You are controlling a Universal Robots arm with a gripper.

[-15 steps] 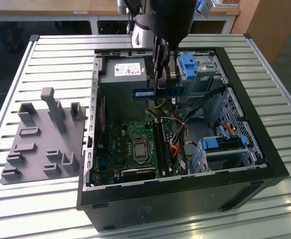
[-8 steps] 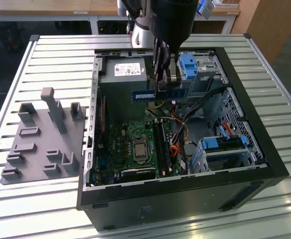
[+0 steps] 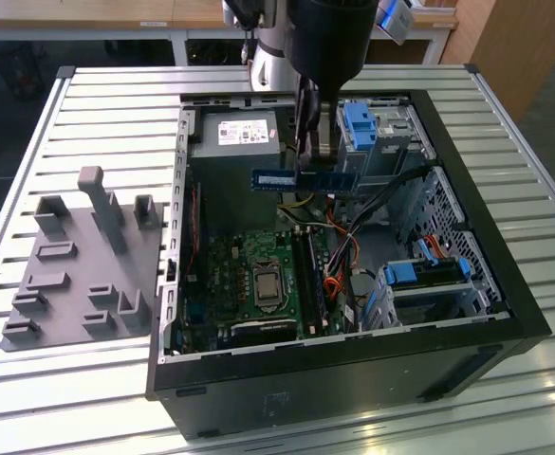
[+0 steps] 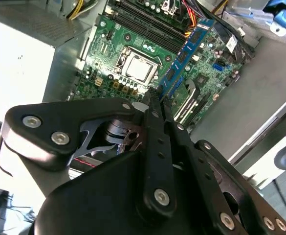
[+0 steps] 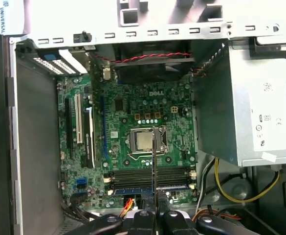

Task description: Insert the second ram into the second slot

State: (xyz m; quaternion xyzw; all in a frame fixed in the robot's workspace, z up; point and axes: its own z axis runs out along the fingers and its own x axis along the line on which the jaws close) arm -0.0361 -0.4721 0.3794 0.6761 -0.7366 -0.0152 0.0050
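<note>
We observed the gripper clamped narrowly on the second ram. Its black metal fingers pressed both faces of the stick near mid-length. The stick was a thin, flat, rectangular blue circuit board with dark chips along it. In the exterior view a pale label sat toward one end, with print too small for us to read.

The gripper held the stick level in the air above the open computer case. It hung nearer the case edge that carried the power supply and well apart from the green motherboard below. Its length ran crosswise to the dark memory slots.

In the first wrist view we saw the stick edge-on as a thin dark line. It crossed over the square metal processor socket and the slots.

The power supply was a plain grey sheet-metal box with a white label. Blue plastic drive brackets stood at the case corner beside it. The case rested on a ribbed metal table. A grey moulded fixture with upright posts lay near the table edge at the exterior view's left.
</note>
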